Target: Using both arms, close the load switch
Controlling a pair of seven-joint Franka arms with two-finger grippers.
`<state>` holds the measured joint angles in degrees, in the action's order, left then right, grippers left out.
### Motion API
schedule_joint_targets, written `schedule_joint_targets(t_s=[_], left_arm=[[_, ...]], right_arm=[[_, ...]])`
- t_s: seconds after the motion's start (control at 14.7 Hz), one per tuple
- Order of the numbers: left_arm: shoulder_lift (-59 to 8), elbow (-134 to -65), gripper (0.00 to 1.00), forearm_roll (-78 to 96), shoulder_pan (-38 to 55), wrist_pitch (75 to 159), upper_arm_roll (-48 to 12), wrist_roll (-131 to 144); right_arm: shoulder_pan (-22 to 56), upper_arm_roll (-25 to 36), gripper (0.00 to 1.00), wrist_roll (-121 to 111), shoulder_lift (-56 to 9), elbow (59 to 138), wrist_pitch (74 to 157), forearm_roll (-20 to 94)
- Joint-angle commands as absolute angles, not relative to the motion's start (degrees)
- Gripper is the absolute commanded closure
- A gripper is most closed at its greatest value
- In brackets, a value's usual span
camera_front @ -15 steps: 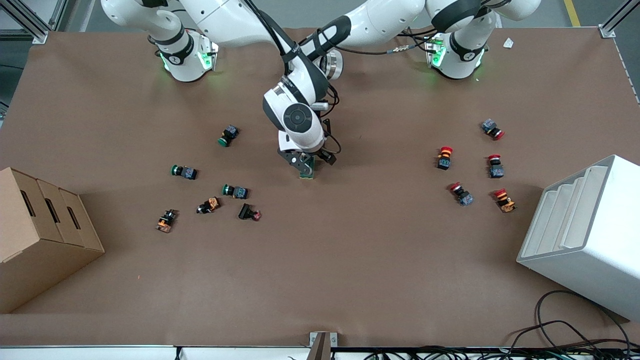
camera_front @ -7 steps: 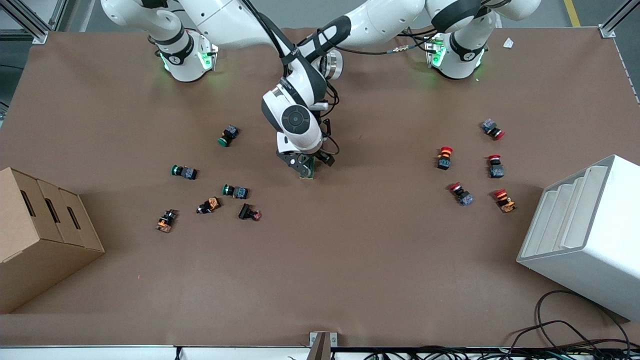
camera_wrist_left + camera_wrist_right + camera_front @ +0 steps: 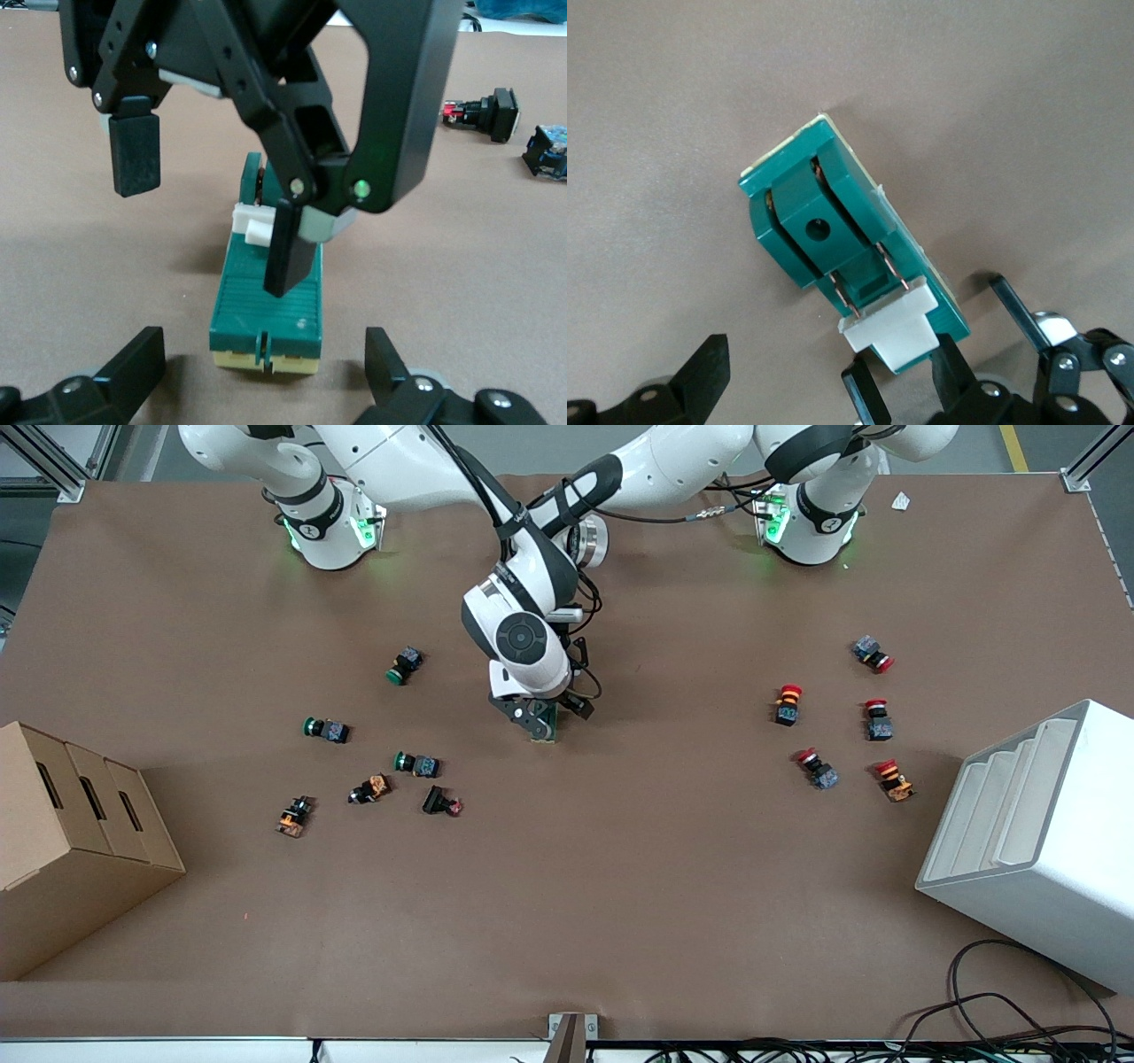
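Observation:
The load switch point(image 3: 543, 732) is a dark-green block on a cream base and lies at the middle of the table. Its white lever point(image 3: 249, 226) sticks up from its top. My left gripper point(image 3: 266, 372) is open, low over the table, with one finger on each side of the switch's slotted end point(image 3: 266, 341). My right gripper point(image 3: 824, 376) is open above the switch point(image 3: 833, 221). One of its fingers point(image 3: 288, 252) comes down onto the green top just beside the lever, and the other point(image 3: 135, 155) hangs free to the side. In the front view the right arm's wrist point(image 3: 521, 639) hides most of both grippers.
Several green-capped and orange push buttons point(image 3: 416, 763) lie toward the right arm's end, near a cardboard box point(image 3: 71, 841). Several red-capped buttons point(image 3: 817, 769) lie toward the left arm's end, near a white rack point(image 3: 1036, 841). Cables point(image 3: 1019, 1010) trail at the table's near edge.
The right arm's wrist has shifted slightly toward its own end of the table. The switch and the left gripper stay where they were.

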<state>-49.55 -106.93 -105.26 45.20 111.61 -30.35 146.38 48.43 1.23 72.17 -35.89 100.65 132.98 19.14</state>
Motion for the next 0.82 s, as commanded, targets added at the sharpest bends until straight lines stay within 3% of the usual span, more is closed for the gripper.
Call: schedule_joint_targets(t_s=[0.0, 0.75], left_arm=[[-50.7, -105.5, 0.00, -106.5, 45.6, 111.9, -29.7, 146.5], [-50.9, -105.5, 0.00, -106.5, 45.6, 111.9, -29.4, 146.5]], right_arm=[[45.1, 1.4, 0.00, 67.7, -36.0, 98.4, 135.0, 18.9], [41.8, 1.5, 0.00, 65.6, -38.4, 94.6, 135.0, 18.9]])
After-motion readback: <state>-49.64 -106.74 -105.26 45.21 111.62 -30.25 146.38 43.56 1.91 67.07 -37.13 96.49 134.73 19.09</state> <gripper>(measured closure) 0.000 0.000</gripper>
